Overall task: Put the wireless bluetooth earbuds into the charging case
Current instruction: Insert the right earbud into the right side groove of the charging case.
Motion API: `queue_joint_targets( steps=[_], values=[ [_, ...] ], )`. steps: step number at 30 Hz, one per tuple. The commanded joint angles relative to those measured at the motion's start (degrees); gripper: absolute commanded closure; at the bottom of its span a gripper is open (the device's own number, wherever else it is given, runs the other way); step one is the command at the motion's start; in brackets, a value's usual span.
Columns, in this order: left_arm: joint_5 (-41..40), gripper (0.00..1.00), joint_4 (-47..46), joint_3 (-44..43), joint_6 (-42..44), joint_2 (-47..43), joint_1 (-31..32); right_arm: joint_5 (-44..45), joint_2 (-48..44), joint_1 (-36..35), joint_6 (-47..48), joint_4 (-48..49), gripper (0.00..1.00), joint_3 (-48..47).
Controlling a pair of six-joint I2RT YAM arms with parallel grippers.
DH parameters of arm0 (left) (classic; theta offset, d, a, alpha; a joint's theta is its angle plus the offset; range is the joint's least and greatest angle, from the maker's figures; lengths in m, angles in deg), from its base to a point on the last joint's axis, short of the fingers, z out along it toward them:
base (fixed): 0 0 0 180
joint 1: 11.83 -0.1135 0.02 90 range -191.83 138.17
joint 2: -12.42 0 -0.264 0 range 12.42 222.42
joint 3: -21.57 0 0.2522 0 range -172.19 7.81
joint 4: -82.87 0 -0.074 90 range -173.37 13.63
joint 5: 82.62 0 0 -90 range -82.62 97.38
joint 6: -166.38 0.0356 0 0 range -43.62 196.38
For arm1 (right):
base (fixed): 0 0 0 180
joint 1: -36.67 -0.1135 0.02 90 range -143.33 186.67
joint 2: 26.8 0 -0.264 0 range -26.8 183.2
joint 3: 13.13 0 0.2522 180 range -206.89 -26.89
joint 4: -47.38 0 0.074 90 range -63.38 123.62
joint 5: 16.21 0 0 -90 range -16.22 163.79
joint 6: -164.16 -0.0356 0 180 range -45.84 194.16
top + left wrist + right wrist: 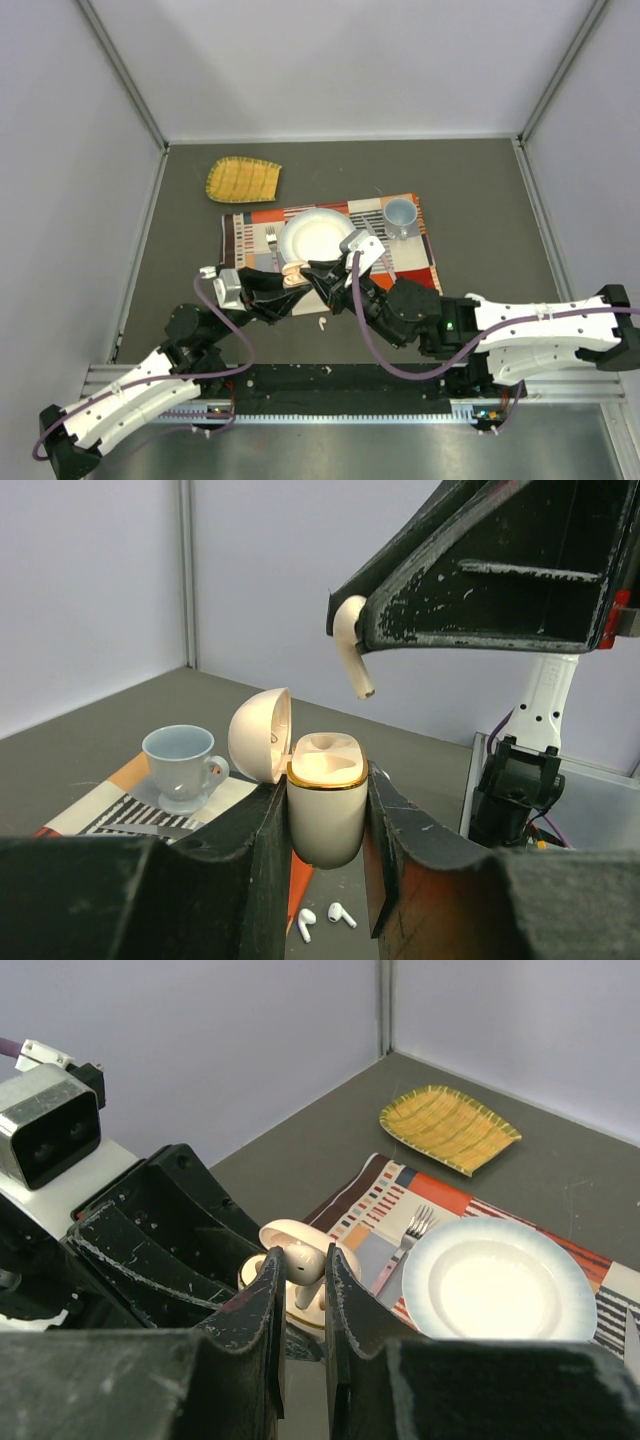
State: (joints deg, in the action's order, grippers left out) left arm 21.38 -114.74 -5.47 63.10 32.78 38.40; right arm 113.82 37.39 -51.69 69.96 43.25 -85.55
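While the left pincer (325, 796) is clenched on the case (325, 830), holding it upright between its fingers with the lid (258, 735) swung open to its left, the right pincer (303, 1260) hangs just above, grasping an earbud (350, 650). The bud's head is squeezed between the right fingers and its stem points down past their tips, a little above the case's open top and apart from it. Two more small white pieces, which look like loose earbuds (341, 914), lie on the table (420, 755) below the left pincer, between its fingers in that wrist's view.

My reading is that the insertion of the first bud is in hand: the bud is lifted and brought over the case but not yet seated, and both wells look unfilled from this side.

The next move calls for lining the stem up with one well, since the bud sits slightly to the right of the case's middle. It then needs a slow, straight descent. The right fingers should let go only once the stem is in, while the left pincer keeps the case steady.
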Motion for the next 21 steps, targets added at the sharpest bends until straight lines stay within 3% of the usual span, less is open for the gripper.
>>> queue_joint_targets(
  steps=[1,21],
  values=[
    [-0.3,1.00,-3.6,-1.1,0.0,-0.8,0.2,-0.1,0.8,-0.7,0.4,2.7,1.00,0.1],
    [-0.6,1.00,-4.3,-1.1,-0.5,-1.1,0.1,3.1,1.4,-0.7,1.2,5.4,1.00,3.1]
  ],
)
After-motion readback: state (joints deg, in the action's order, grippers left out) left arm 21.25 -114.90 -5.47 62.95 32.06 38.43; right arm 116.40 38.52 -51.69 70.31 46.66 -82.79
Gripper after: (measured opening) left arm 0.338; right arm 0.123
